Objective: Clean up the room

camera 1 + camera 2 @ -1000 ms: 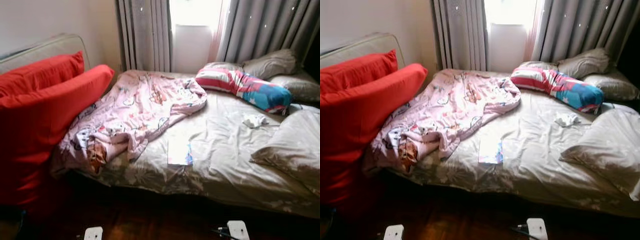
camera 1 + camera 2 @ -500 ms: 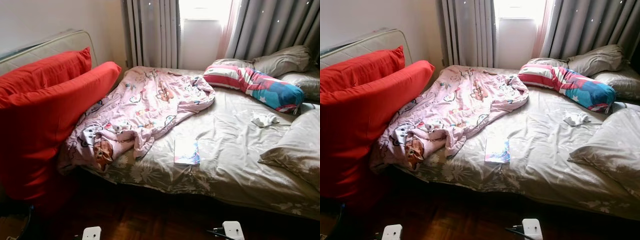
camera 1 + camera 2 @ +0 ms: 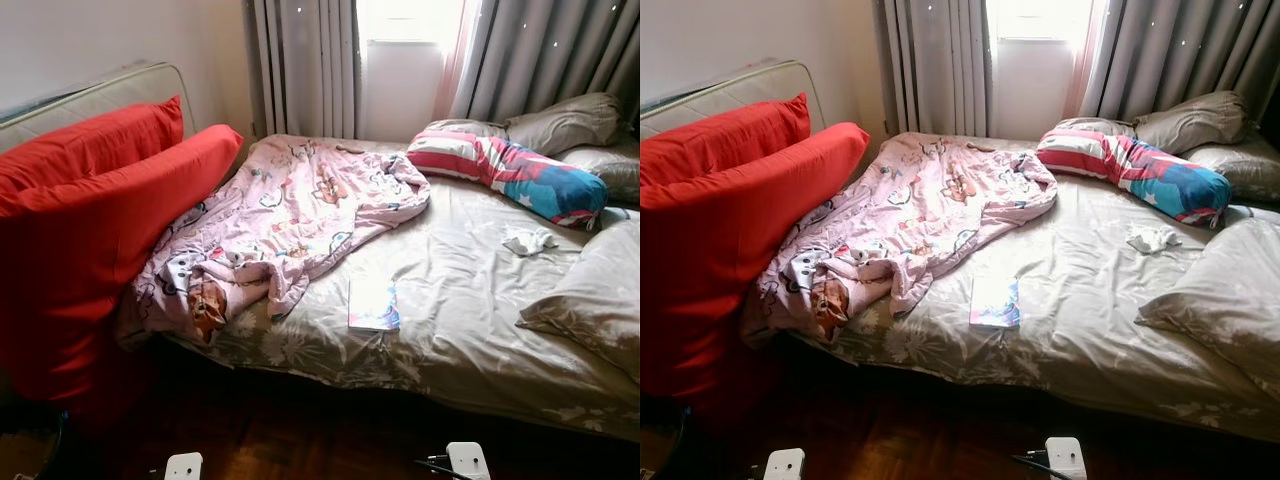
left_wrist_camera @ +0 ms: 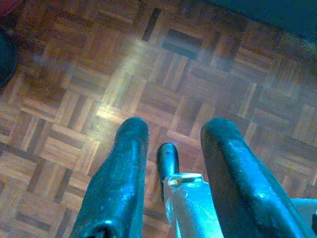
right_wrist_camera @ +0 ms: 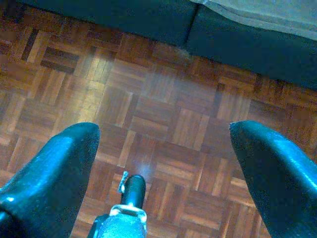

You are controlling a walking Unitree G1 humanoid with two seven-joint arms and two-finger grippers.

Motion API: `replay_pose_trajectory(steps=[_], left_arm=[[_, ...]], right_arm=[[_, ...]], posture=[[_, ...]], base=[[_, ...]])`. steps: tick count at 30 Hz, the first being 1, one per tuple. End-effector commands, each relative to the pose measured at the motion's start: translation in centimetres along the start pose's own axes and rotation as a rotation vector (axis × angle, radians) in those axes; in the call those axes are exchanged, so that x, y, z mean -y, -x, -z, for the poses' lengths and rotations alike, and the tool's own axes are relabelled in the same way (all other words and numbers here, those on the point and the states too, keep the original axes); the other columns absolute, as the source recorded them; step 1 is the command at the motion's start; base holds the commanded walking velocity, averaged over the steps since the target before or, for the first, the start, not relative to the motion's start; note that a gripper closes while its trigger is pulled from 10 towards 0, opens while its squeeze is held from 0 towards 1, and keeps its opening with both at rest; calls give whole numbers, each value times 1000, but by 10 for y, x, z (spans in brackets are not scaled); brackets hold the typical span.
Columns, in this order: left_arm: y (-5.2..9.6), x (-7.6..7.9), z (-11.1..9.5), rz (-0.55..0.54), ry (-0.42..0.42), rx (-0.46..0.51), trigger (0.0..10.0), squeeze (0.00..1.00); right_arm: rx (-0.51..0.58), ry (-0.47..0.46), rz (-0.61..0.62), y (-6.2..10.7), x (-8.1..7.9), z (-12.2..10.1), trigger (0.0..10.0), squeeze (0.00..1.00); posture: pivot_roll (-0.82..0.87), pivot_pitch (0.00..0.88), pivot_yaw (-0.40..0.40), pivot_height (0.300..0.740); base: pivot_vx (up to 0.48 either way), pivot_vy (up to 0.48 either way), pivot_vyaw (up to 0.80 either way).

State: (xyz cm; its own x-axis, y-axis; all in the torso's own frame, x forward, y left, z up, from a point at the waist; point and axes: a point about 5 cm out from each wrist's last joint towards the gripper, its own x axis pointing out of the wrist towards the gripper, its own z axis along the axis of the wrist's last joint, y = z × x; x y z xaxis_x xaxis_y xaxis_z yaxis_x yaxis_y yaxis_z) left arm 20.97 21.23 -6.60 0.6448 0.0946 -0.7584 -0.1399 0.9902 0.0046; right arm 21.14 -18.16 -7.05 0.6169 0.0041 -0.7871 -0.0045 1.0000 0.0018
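You are standing at the side of the bed (image 3: 470, 300) with both arms hanging low, so nothing is in hand yet: the left tool (image 4: 171, 148) points at the parquet floor (image 4: 74, 99) with its fingers a little apart and nothing between them, and the right tool (image 5: 163, 148) hangs over the same floor with its fingers spread wide and empty, close to the dark base of the bed. The clutter you have to deal with lies on the mattress: a pink cartoon blanket (image 3: 290, 220) bunched toward the left side, with its lower corner spilling over the edge beside the two red cushions (image 3: 90, 230); a thin booklet (image 3: 374, 303) lying flat near the front edge; and a small crumpled white thing (image 3: 528, 241), perhaps a tissue or cloth, further back near the striped bolster (image 3: 510, 175). The likely trouble starts with the booklet: it lies flat on soft, wrinkled bedding, so a tool coming straight down may pinch the sheet along with it or push it away without lifting it. The blanket is loose and heavy, so a grab at one fold could drag the whole heap off the edge onto the floor. Reaching for the white scrap means leaning well over the mattress, which may press your legs against the bed frame and cost you balance.
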Motion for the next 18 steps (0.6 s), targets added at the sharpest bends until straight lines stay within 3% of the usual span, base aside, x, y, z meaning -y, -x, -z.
replay_pose_trajectory(steps=[1, 12, 18], left_arm=[[0, -2, 1, -4, 0, -17, 10000, 0], [0, -2, 2, -3, 0, -17, 10000, 0], [0, -2, 2, -3, -2, -19, 10000, 0]], right_arm=[[18, -9, 5, 0, 0, -4, 10000, 0], [16, -12, 30, 0, 1, -3, 10000, 0], [12, -4, 38, 0, 1, -2, 10000, 0]], posture=[[-64, 31, 0, 740], [-64, 29, 0, 740], [-67, 21, 2, 740]], base=[[352, 0, 0], [371, 0, 0], [377, 0, -742]])
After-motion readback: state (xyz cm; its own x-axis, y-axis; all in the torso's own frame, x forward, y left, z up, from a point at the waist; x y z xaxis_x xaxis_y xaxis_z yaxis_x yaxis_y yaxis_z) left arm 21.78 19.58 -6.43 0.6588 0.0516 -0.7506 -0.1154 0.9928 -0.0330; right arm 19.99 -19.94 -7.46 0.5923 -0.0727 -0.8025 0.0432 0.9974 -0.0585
